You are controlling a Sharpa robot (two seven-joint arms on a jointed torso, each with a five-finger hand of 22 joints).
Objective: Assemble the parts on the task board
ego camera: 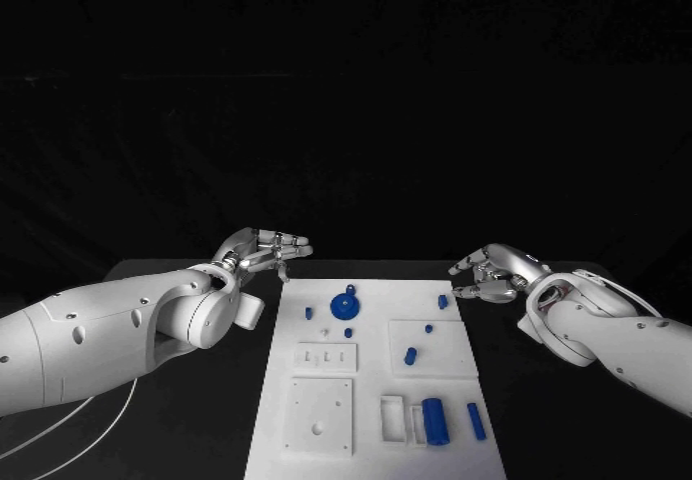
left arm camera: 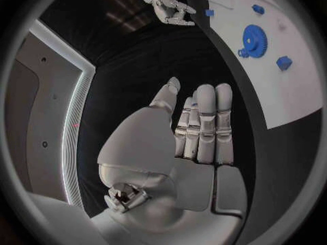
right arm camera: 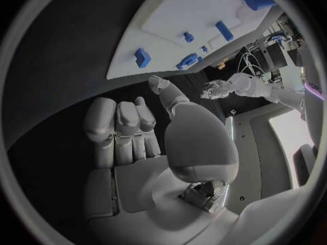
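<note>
The table (ego camera: 173, 440) was black and matte, running out past both long sides of the white plate. A dark cloth backdrop (ego camera: 346, 120) hung behind its far edge and closed off the upper part of the head view. Two thin white cables (ego camera: 72, 425) lay in loose curves on the table near its left front corner. In the right wrist view a cluttered stand with equipment and wires (right arm camera: 269, 51) stood beyond the far end of the table, too small to make out further.
</note>
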